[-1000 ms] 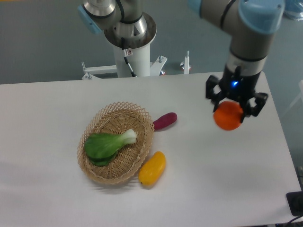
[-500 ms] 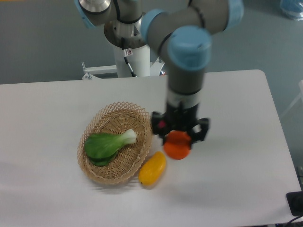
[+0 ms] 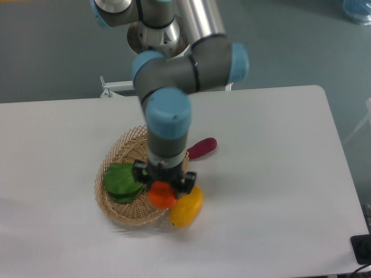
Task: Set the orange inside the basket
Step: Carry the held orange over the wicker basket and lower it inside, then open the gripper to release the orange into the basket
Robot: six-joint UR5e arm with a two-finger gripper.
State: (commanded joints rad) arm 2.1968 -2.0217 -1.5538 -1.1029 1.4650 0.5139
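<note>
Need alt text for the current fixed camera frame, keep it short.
A robot arm's gripper holds an orange over the right side of a woven wicker basket that already contains a leafy green vegetable. A yellow fruit lies against the basket's right edge and a purple vegetable lies just beyond it, on a white table.
</note>
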